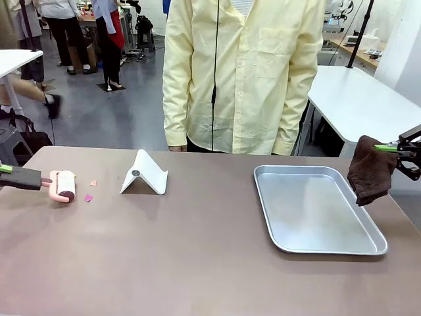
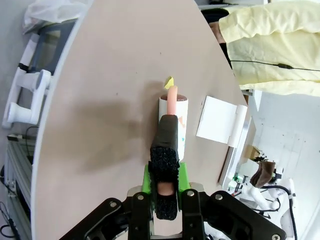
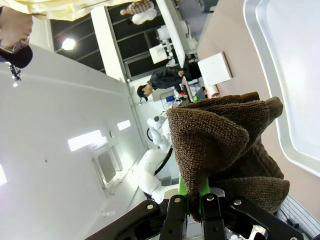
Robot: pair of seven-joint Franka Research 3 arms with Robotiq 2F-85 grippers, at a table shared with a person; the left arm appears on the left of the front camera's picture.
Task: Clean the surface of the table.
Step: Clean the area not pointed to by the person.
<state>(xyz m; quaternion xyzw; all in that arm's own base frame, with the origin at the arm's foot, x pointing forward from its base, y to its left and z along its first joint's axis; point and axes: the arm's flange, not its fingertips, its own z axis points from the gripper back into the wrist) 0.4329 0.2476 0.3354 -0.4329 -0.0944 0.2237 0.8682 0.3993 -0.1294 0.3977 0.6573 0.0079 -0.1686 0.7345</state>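
- We see bright, even indoor light; soft shadows on the table (image 1: 197, 263).
- Faint sheen on tray (image 1: 316, 210).
- Wrist cams: heavy fisheye bend at edges; ceiling lamp (image 3: 68, 44) blown out.

The large rectangular table (image 1: 197, 257) with a smooth, matte taupe-brown top stands level and spans the front view from side to side, its far long edge crossing the picture's middle. The surface looks dry and even, with a few tiny pink scraps (image 1: 89, 197) lying toward its left end.
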